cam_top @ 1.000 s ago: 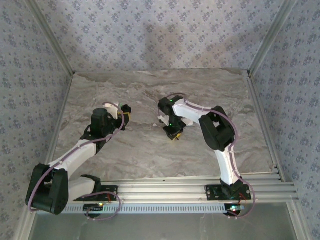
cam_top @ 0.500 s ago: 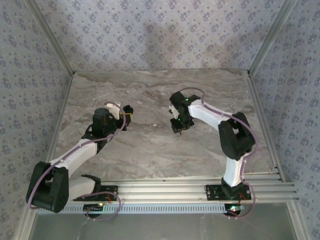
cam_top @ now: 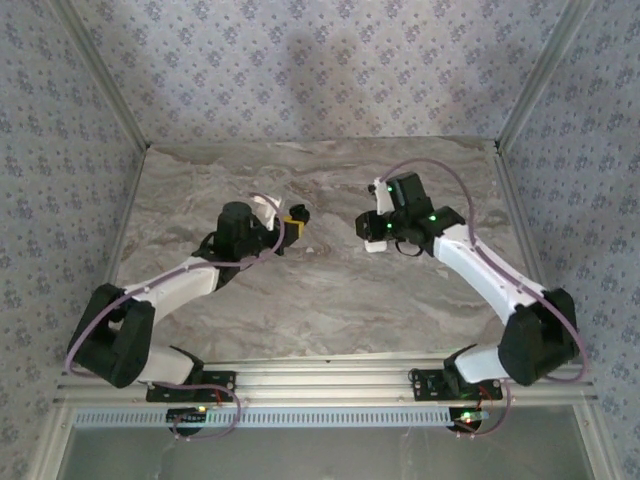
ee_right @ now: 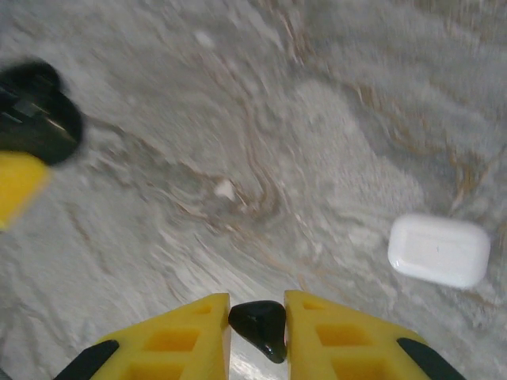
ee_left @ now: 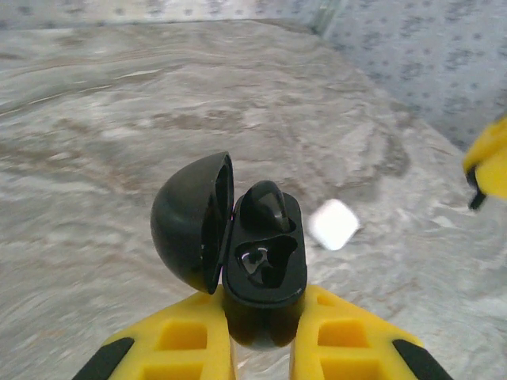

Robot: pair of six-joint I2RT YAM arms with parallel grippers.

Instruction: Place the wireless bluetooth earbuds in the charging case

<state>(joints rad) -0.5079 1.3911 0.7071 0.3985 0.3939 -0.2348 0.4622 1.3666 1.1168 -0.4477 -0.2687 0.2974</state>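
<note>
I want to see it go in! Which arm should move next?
Right: the right gripper pinches the black earbud; the left gripper only holds the open black case, one slot looking empty.

Robot lab cell, marble-look table, patterned fabric walls, aluminium frame rails

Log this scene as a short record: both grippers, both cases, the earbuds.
left gripper: shut on black case, lid open
black case slots: far one holds seated earbud; near one empty
right gripper: shut on loose earbud, black
white case: closed, lying on table, apart from both grippers
</note>
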